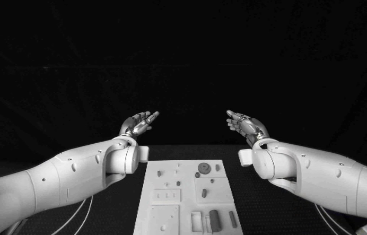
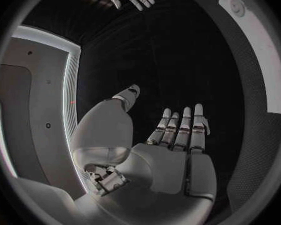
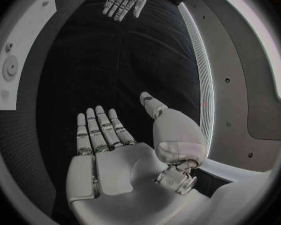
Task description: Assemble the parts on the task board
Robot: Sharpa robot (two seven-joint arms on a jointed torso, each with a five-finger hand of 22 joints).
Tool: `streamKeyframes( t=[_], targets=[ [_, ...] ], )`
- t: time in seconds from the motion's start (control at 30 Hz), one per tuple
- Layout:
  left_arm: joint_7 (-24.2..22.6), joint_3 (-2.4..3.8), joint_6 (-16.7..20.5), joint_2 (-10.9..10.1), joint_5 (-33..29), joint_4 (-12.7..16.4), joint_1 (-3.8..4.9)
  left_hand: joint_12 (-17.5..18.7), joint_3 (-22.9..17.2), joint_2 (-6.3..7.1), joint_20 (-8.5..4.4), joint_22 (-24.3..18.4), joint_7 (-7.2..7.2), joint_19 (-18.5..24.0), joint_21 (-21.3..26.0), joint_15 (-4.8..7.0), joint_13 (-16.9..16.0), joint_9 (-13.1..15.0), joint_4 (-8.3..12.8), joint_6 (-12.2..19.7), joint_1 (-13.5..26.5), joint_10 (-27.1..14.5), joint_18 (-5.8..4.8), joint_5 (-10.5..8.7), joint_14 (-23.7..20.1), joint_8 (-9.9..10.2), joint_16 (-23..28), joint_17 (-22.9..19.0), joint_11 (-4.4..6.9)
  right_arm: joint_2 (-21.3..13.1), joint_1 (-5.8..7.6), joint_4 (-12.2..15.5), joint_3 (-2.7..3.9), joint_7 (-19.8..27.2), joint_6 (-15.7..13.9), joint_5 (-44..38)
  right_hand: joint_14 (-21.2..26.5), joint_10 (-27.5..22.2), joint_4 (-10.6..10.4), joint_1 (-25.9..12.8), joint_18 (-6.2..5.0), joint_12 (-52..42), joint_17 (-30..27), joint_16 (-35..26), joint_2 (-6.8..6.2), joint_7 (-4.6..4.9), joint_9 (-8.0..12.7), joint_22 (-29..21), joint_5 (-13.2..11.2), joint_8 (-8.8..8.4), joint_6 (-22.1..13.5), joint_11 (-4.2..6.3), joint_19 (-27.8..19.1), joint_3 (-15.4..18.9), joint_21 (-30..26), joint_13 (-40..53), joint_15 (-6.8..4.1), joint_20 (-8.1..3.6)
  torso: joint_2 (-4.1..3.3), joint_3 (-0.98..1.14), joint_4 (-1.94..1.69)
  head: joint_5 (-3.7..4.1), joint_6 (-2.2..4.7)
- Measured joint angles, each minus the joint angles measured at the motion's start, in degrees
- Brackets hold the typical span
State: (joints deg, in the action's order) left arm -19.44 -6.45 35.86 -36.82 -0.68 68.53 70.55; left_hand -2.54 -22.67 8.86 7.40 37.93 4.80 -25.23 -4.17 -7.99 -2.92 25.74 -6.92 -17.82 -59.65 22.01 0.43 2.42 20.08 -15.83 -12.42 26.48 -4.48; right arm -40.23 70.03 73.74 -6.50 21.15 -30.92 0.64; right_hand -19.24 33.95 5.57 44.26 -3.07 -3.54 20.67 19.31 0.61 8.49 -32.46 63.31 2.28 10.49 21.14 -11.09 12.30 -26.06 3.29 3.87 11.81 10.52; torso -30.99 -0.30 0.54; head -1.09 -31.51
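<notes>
Both hands are empty, fingers spread: left hand [image 1: 138,123] and right hand [image 1: 245,124] hover beyond the task board's [image 1: 188,222] far edge. Parts [image 1: 204,167] lie mid-bench, between and nearer the robot than either hand, roughly equidistant.

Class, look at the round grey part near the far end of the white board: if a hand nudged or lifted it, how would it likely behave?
The round part looks disc-like and low on the task board, so it probably slides rather than tips. Small for the hands, it is likely light. On edge, its round outline might let it roll.
</notes>
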Motion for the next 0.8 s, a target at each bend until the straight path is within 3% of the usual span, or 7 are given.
streamKeyframes(
  t=[0.1, 0.27, 0.37, 0.47, 0.53, 0.73, 0.8],
  targets=[
    [3.3, -1.17, -3.2, 1.7, -0.1, -4.8, 2.43, -0.3, -0.9, 0.33, 0.19, 1.6, 0.21, -1.2, 0.0, -0.09, -0.2, 1.1, -0.4, -0.8, -2.3, 1.1, 0.0, 0.24, 0.9, -0.6, -0.4, 1.1, -0.03, 0.9, 2.29, -3.7, -1.23, -2.8, 4.8, 0.1, -0.9, 1.0, 0.5, 1.1, 0.01, -0.3, 0.7, 0.8, 0.1, 0.16, -1.0, 2.0, 0.0, 0.55, 0.8, -0.24, 0.5, -0.5, 0.2, 0.1, 0.26, 0.12, 0.01, -0.01, 0.01, -0.01, 0.02],
    [7.5, -2.44, -7.4, 3.4, -0.2, -9.6, 4.65, -0.3, -0.9, 0.19, 0.19, 1.8, 0.34, -1.2, 0.0, -0.09, -0.2, 1.4, -0.4, -1.0, -2.5, 1.6, 0.0, 0.24, 0.9, -0.7, -0.5, 1.4, -0.21, 2.1, 4.66, -7.8, -2.68, -6.7, 11.7, 0.2, -1.9, 2.2, 1.4, 2.5, 0.01, -0.6, 1.5, 1.5, 0.13, 0.23, -1.9, 4.7, 0.2, 1.27, 1.6, -0.48, 1.7, -1.1, 0.5, 0.2, 0.58, 0.31, 0.01, -0.02, 0.01, -0.01, 0.02],
    [9.3, -2.78, -9.1, 3.9, -0.3, -10.9, 5.27, -0.6, -0.6, -0.04, 0.19, 2.0, 0.73, -1.2, -0.1, -0.23, -0.4, 1.8, -0.7, -1.3, -2.7, 2.6, 0.0, 0.24, 1.5, -1.1, -1.0, 1.9, -0.38, 2.4, 5.39, -9.1, -3.12, -8.4, 14.7, 0.2, -2.3, 2.8, 2.2, 3.3, 0.0, -0.6, 1.8, 2.0, 0.31, 0.26, -2.2, 6.3, 0.2, 1.54, 2.1, -0.62, 2.3, -1.1, 0.5, 0.3, 0.82, 0.54, 0.01, -0.02, 0.01, -0.01, 0.03],
    [10.5, -2.85, -10.3, 4.0, -0.3, -11.4, 5.47, -1.8, -0.3, -1.07, -0.28, 2.3, 1.86, -1.9, -0.5, -0.61, -1.2, 3.3, -0.7, -3.3, -3.7, 7.5, 0.0, 0.24, 3.8, -2.6, -2.4, 3.3, -1.26, 2.6, 5.71, -9.8, -3.29, -9.6, 16.8, 0.0, -3.3, 3.9, 3.4, 4.6, -0.6, -1.1, 2.2, 2.6, 0.11, 0.34, -2.5, 8.4, 0.2, 2.0, 2.9, -0.87, 3.7, -1.3, 0.9, 0.5, 1.19, 0.81, 0.01, -0.02, 0.02, -0.01, -0.01],
    [11.0, -2.91, -11.4, 3.9, -0.4, -11.3, 5.47, -3.1, 0.3, -1.99, -0.43, 2.7, 3.51, -3.7, -1.5, -1.15, -1.9, 3.8, -0.1, -4.9, -4.7, 12.3, 0.0, 0.24, 5.8, -3.5, -3.5, 3.8, -2.44, 3.6, 5.69, -12.8, -3.41, -10.0, 17.5, -4.2, -4.6, 5.0, 4.8, 5.9, -0.9, -1.5, 2.4, 3.2, 0.01, 0.38, -2.6, 9.7, 0.2, 2.64, 3.8, -1.01, 5.1, -1.6, 1.6, 0.6, 1.59, 1.05, 0.03, -0.02, 0.02, -0.05, -0.64],
    [11.5, -2.93, -13.4, 3.7, -0.3, -11.3, 5.42, -6.3, 1.2, -3.55, -1.49, 3.4, 4.29, -10.5, -4.2, -1.52, -3.2, 4.3, 1.9, -10.9, -8.2, 19.8, 0.08, 0.27, 13.4, -5.8, -7.2, 4.9, -4.38, 4.5, 5.47, -16.4, -3.38, -10.8, 17.9, -18.6, -9.6, 9.6, 8.6, 9.9, -2.42, -3.4, 3.2, 5.3, -0.98, 0.6, -3.0, 11.4, 0.2, 4.58, 7.6, -1.11, 10.9, -2.7, 3.4, 1.3, 2.19, 1.15, 0.04, -0.02, 0.02, -0.12, -1.35],
    [11.6, -2.93, -13.9, 3.6, -0.2, -11.2, 5.42, -7.9, 1.0, -4.31, -2.73, 3.8, 4.52, -15.2, -6.0, -1.04, -3.8, 4.3, 3.2, -13.8, -9.7, 23.4, 1.41, 0.47, 18.6, -6.6, -9.4, 5.9, -4.86, 5.2, 5.28, -17.5, -3.37, -10.9, 17.9, -22.9, -11.8, 11.6, 9.1, 11.2, -3.34, -4.1, 3.6, 6.3, -1.51, 0.74, -3.1, 11.6, 0.2, 5.31, 9.3, -0.93, 13.2, -3.1, 4.0, 1.7, 1.94, 1.06, 0.04, -0.02, 0.01, -0.12, -1.37]
  ],
)
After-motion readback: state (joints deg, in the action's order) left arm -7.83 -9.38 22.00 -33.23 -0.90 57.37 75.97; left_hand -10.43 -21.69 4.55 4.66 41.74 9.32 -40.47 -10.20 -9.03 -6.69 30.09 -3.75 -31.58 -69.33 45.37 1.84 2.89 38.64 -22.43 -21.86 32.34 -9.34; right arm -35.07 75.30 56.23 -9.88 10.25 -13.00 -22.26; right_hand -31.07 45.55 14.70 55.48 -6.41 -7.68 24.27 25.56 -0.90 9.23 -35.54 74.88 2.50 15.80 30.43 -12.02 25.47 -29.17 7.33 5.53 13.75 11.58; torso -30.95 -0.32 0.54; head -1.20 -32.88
